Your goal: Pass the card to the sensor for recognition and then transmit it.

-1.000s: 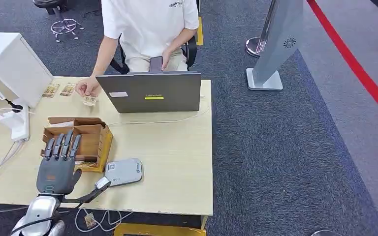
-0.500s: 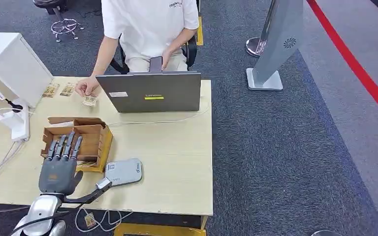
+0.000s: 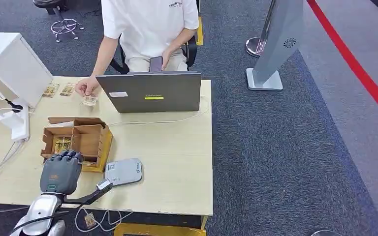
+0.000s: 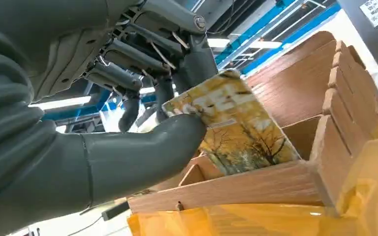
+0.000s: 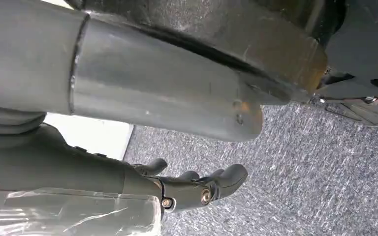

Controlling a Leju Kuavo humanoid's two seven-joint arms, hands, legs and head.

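My left hand [image 3: 61,172] is curled over the near edge of the brown cardboard box [image 3: 102,142] on the table. In the left wrist view the thumb [image 4: 138,152] and the dark fingers [image 4: 165,91] pinch a yellow card with a tree picture [image 4: 236,132], which stands tilted in a compartment of the box [image 4: 295,88]. More cards [image 3: 62,144] lie in the box's left compartment. The grey card sensor [image 3: 124,171] lies flat just right of the box, beside my hand. My right hand [image 5: 192,189] hangs over dark carpet, its fingers loosely bent and holding nothing.
A person [image 3: 147,29] sits behind a grey laptop [image 3: 150,92] at the table's far side, one hand [image 3: 86,88] by cards [image 3: 89,101] on the table. A white box [image 3: 10,61] and power strip [image 3: 19,123] stand far left. Cables run past the sensor.
My left hand's fingers, stretched out over the box before, have curled down into it and closed on a card. The hand has moved down slightly.
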